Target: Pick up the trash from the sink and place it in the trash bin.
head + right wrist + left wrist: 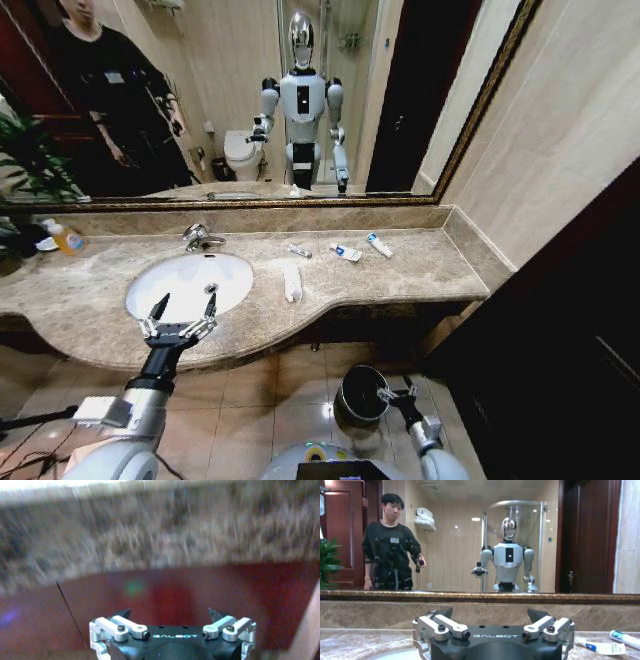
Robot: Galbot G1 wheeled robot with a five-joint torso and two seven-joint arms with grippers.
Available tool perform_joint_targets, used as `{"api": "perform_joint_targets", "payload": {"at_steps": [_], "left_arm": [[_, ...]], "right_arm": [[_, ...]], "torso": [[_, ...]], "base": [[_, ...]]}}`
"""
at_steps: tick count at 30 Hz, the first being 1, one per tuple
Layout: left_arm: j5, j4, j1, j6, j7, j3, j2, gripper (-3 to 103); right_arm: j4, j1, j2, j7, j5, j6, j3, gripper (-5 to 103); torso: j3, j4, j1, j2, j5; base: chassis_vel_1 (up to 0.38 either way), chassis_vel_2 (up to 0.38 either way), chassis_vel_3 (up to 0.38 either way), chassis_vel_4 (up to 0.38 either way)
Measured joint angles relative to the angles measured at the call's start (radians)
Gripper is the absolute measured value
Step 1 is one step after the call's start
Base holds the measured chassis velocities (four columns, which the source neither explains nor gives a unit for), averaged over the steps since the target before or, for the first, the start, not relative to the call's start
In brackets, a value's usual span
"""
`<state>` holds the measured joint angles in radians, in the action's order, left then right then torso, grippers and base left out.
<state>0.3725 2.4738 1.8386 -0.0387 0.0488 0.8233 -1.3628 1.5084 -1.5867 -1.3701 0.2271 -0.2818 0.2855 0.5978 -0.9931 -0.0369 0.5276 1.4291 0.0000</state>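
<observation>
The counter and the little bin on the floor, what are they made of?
The counter looks like polished beige marble or similar stone: mottled brown veining, soft sheen. The trash bin looks like metal: dark body, shiny rim catching light, though coated plastic is possible. It sits on the tiled floor beside the right gripper. The left gripper hovers open at the sink's front edge.

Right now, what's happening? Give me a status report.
Left end effector open above the sink. Right end effector low, beside the trash bin. Trash lies on the countertop. Nothing blocking.
</observation>
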Motion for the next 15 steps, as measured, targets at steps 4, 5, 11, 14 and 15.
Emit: {"api": "perform_joint_targets", "payload": {"at_steps": [4,5,11,14,15], "left_arm": [[0.000,0.000,0.000,0.000,0.000,0.000,0.000,100],[0.000,0.000,0.000,0.000,0.000,0.000,0.000,100],[0.000,0.000,0.000,0.000,0.000,0.000,0.000,100],[0.000,0.000,0.000,0.000,0.000,0.000,0.000,100],[0.000,0.000,0.000,0.000,0.000,0.000,0.000,100]], "right_arm": [[0.171,-0.072,0.018,-0.012,-0.037,-0.047,0.017,100],[0.221,-0.092,0.023,-0.014,-0.047,-0.059,0.025,100],[0.432,-0.140,0.039,-0.045,-0.070,-0.107,0.048,100],[0.539,-0.140,0.042,-0.083,-0.073,-0.144,0.044,100],[0.539,-0.140,0.042,-0.083,-0.073,-0.144,0.044,100]], "torso": [[0.000,0.0000,0.000,0.000,0.0000],[0.000,0.0001,0.000,0.000,-0.0002],[0.000,0.0001,0.000,0.000,-0.0001],[0.000,0.0001,0.000,0.000,0.0000],[0.000,0.0001,0.000,0.000,0.0000]], "base": [[0.000,0.000,0.000,0.000],[0.000,0.000,0.000,0.000],[0.000,0.000,0.000,0.000],[0.000,0.000,0.000,0.000],[0.000,0.000,0.000,0.000]]}}
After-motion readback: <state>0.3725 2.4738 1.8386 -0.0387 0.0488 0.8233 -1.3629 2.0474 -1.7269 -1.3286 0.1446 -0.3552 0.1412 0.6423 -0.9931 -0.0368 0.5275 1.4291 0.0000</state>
